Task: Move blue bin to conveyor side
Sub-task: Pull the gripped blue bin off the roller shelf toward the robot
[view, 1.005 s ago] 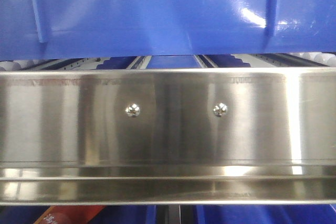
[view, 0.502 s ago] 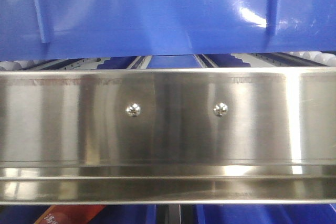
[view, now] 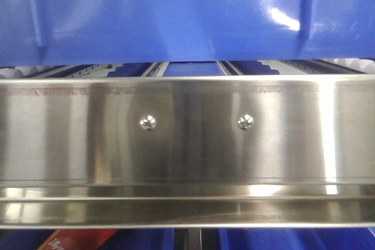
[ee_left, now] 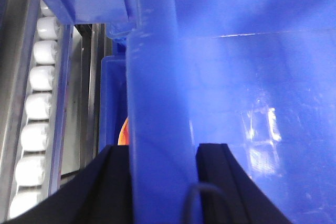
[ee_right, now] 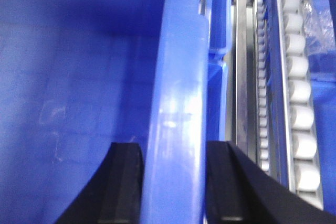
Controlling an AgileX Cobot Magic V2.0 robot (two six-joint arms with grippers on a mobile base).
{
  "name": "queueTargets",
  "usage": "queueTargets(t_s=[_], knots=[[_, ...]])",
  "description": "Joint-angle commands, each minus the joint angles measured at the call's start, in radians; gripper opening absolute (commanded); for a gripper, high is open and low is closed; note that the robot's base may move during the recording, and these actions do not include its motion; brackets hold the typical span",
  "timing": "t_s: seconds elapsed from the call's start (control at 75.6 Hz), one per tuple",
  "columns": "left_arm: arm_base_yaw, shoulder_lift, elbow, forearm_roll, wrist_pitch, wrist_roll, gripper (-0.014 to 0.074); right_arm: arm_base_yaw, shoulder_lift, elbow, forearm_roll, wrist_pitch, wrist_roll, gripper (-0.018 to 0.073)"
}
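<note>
The blue bin (view: 176, 16) fills the top of the front view. Its glossy ribbed wall stands just above and behind the front rail of the stainless-steel rack (view: 187, 144), which carries two screws (view: 147, 122). White rollers (view: 12, 73) show under the bin's lower edge at both ends; whether its base touches them cannot be told.

In the left wrist view the bin's thick rim runs up between the black fingers (ee_left: 107, 182) of the left claw (ee_left: 163, 148). The claw is closed onto the rim, one finger on the outer side and one on the inner. The right claw (ee_right: 172, 145) clamps the opposite rim the same way, with the bin's inside to one side and the roller tracks to the other. An orange patch (ee_left: 124, 129) shows low down beside the left rim.
</note>
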Motion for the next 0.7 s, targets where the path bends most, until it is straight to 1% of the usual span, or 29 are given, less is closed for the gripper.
queueTargets(t_s=[0.0, 0.463, 0.687], knots=[[-0.006, -0.078, -0.019, -0.004, -0.038, -0.001, -0.0016, 0.002, -0.09, -0.017, -0.001, -0.044, -0.01, -0.0076], [-0.006, -0.29, -0.019, -0.01, -0.038, -0.001, -0.0016, 0.002, -0.35, -0.017, -0.001, -0.044, -0.01, -0.0076], [-0.006, -0.349, -0.019, -0.01, -0.038, -0.001, -0.0016, 0.002, -0.418, 0.034, -0.001, -0.044, -0.01, -0.0076]])
